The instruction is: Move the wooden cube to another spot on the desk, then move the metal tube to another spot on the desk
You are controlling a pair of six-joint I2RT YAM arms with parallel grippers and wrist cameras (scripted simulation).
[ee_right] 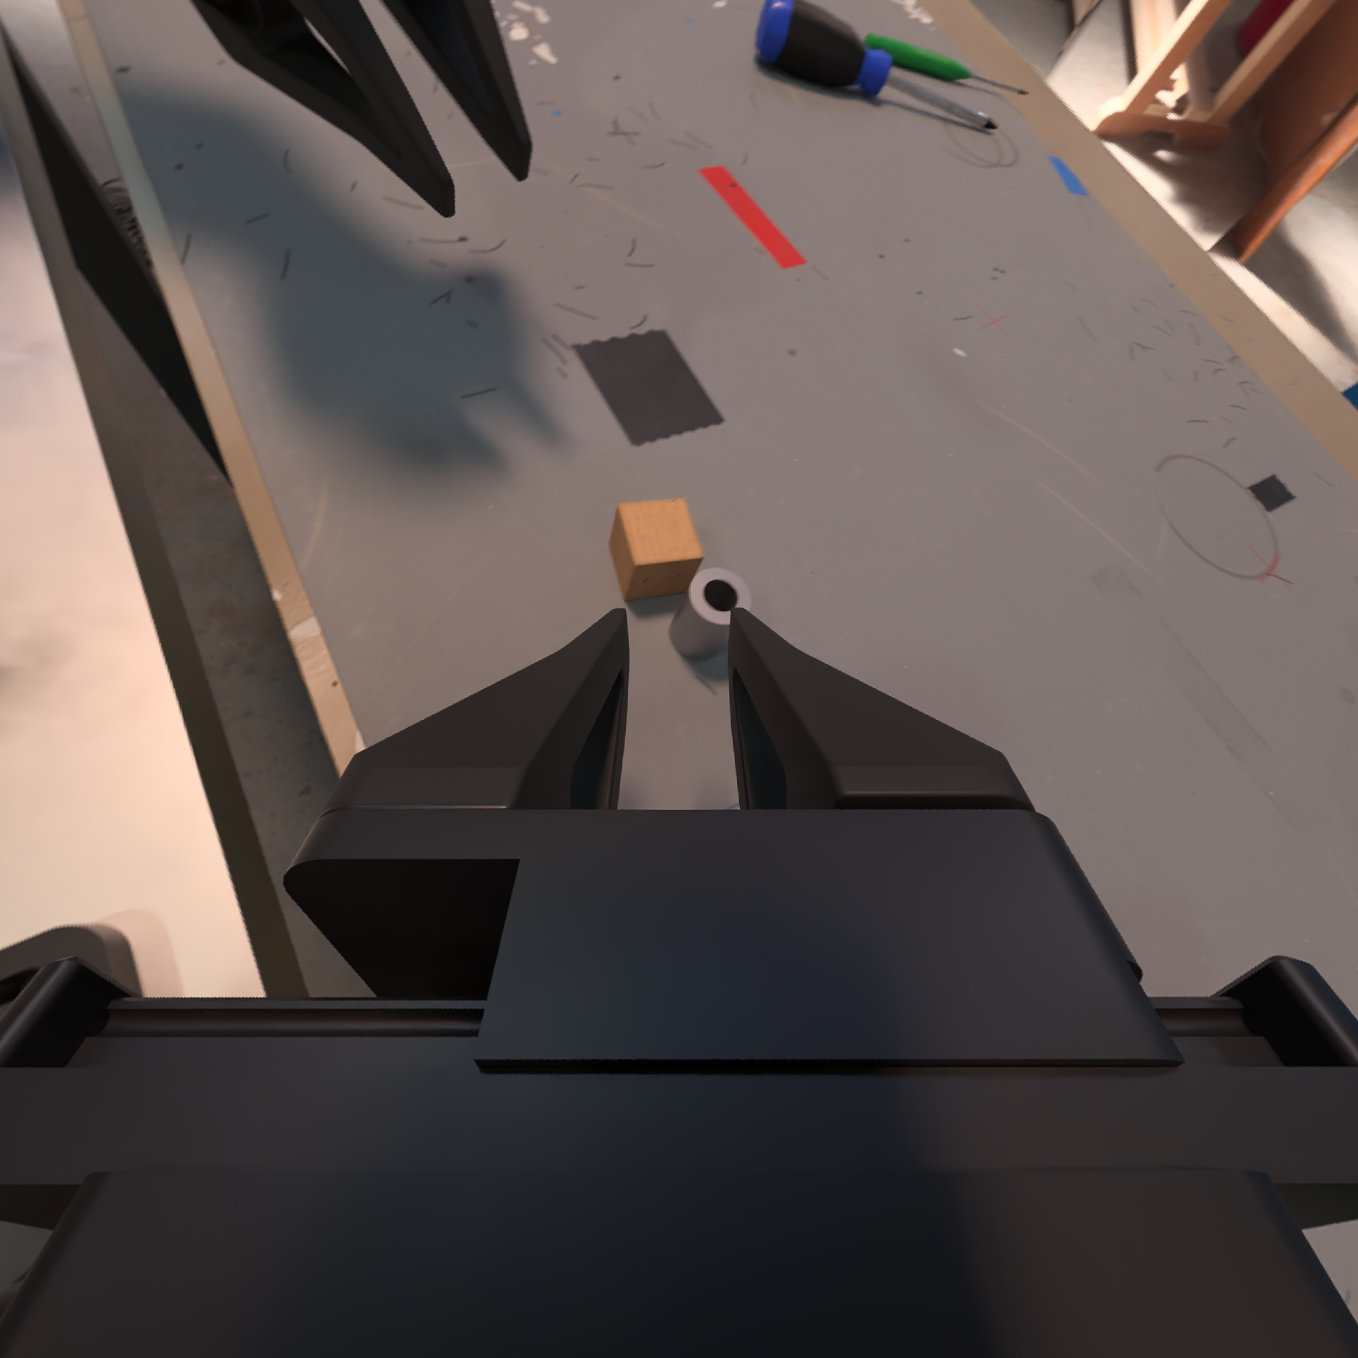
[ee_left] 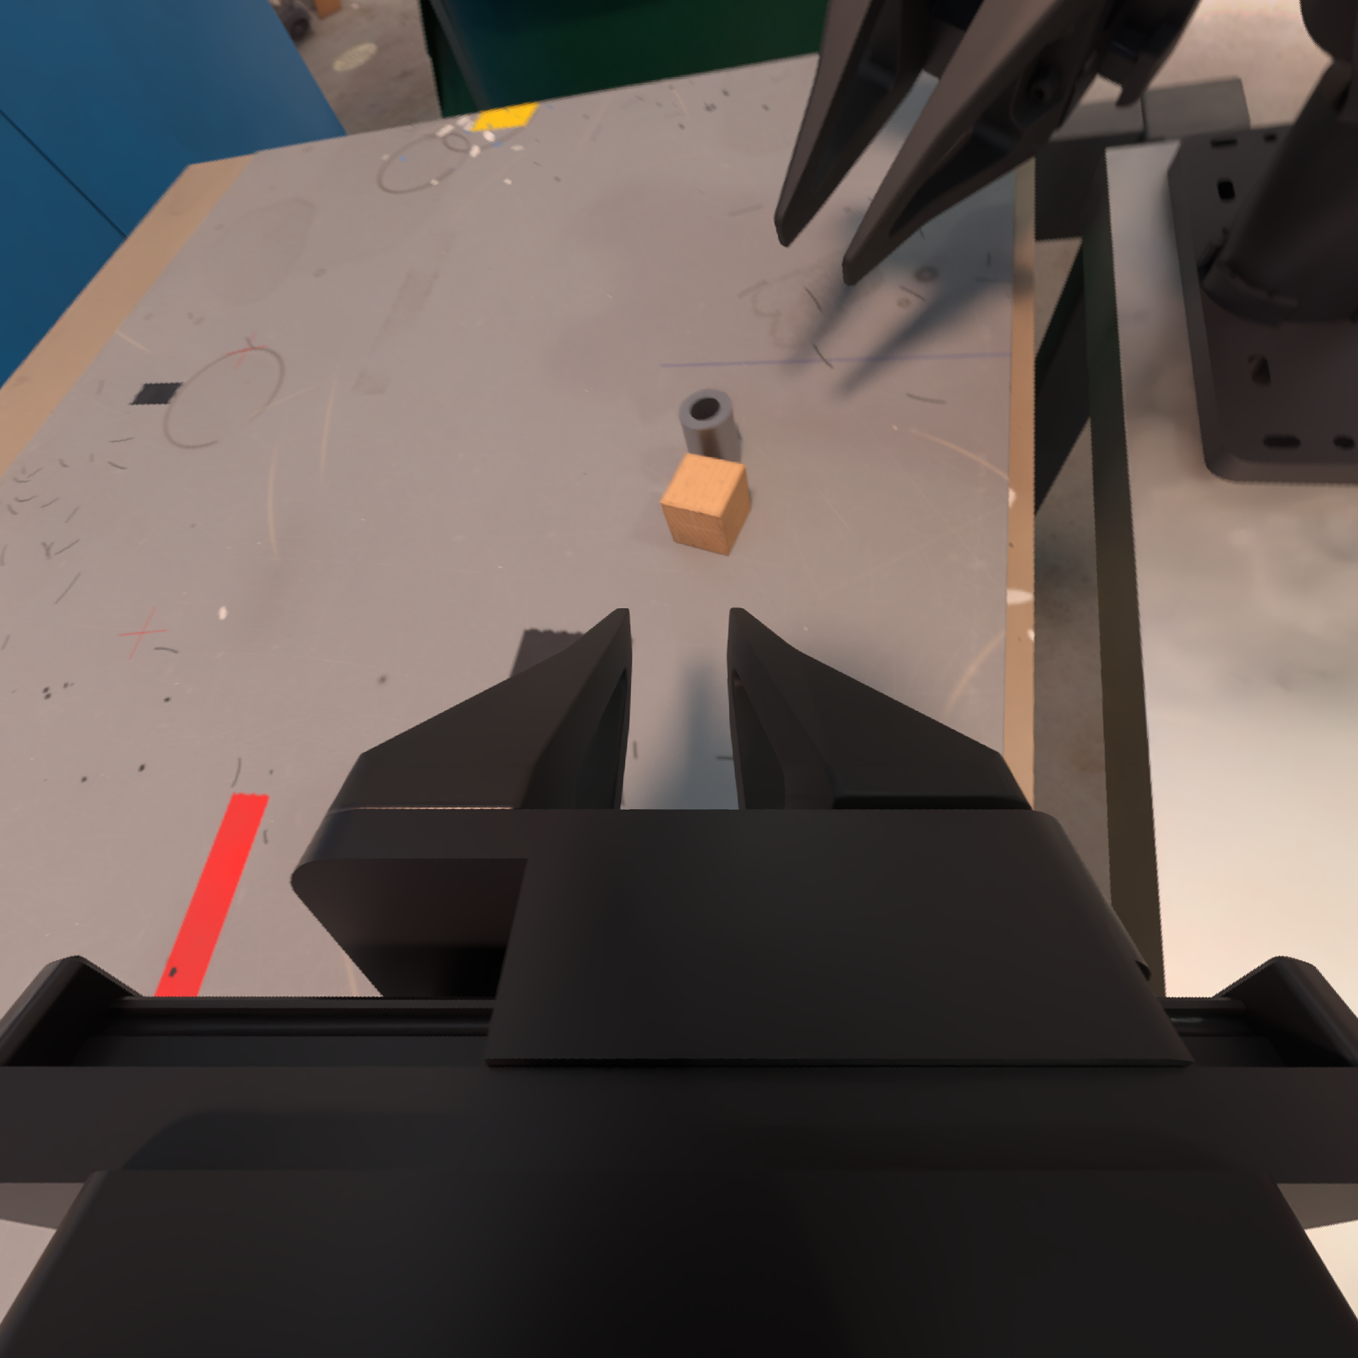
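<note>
Above the desk (ee_left: 441, 441), both grippers (jaws parted) hover empty.

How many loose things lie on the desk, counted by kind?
Wooden cube: 1
Metal tube: 1
Screwdrivers: 2, one with a black and blue handle, one with a green handle
Total: 4

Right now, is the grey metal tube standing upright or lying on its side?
Upright. The short grey metal tube stands on end on the grey desk; both views show its round open top facing up.
</note>
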